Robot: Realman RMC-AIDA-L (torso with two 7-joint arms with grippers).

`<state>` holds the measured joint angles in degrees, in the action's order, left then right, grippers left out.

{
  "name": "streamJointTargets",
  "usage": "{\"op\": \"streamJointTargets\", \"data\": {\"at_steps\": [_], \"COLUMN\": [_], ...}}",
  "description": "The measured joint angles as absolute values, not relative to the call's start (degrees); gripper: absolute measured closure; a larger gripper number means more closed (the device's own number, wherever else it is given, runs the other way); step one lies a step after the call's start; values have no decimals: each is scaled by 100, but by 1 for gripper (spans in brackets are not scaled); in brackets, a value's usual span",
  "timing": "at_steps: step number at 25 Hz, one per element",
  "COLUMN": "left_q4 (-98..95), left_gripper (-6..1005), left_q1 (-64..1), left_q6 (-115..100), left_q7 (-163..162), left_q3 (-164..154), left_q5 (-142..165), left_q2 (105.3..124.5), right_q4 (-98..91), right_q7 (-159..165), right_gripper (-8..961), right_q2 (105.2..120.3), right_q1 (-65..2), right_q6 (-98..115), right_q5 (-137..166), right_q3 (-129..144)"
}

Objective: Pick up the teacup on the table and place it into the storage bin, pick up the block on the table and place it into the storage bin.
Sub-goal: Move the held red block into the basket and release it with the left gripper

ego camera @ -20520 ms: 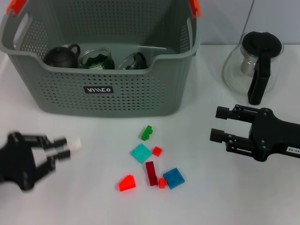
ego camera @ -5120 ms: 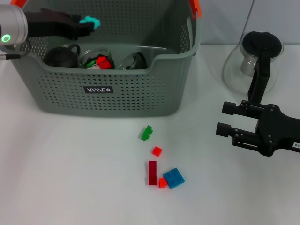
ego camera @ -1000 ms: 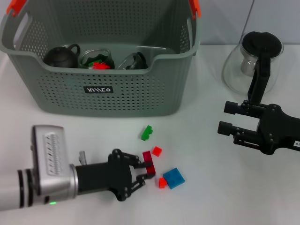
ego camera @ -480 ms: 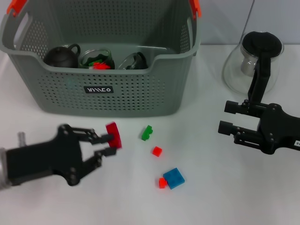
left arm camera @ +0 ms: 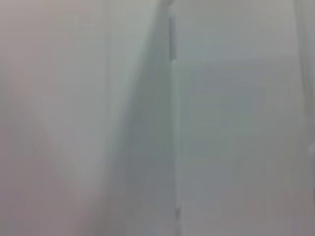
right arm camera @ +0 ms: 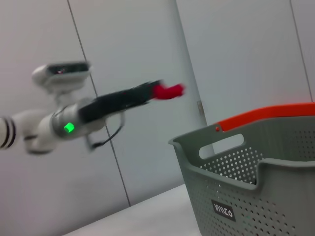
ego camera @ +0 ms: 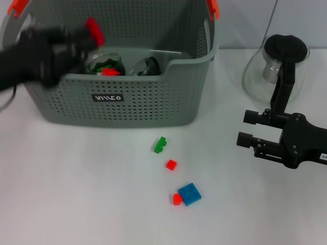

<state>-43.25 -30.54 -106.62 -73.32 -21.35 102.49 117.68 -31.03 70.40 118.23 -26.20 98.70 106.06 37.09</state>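
Head view: your left gripper is raised over the left end of the storage bin, clamped on a dark red block; inside the bin you see a black teapot partly behind the arm, a glass cup holding red and green pieces, and another glass; on the counter lie a green block, a small red block and a blue block touching an orange-red one; your right gripper hovers at the right, fingers parted, holding nothing, near a glass kettle.

Left wrist view: blurred grey only; nothing identifiable.

Right wrist view: the left gripper pinches the red block high above the bin.
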Motion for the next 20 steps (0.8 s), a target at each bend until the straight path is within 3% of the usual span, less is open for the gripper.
{"op": "streamJointTargets", "data": {"at_steps": [11, 20], "left_q4": [-5950, -6092], "left_gripper": [783, 749], "left_q1": [-3758, -3818], "left_q6": [-7644, -6854], "left_q7": [-10645, -11341], "left_q3": [-4173, -4307], "left_q5": [11786, 12461], "left_q2": [11636, 11839], "right_q4": [-3102, -3103], "right_q7": [7040, 7040], "right_gripper": [279, 280], "right_q2": [11830, 11825], "right_q1": [-2624, -2594], "right_q6": [9871, 9869], "right_q5": [10579, 10583], "right_q3": [3709, 3709]}}
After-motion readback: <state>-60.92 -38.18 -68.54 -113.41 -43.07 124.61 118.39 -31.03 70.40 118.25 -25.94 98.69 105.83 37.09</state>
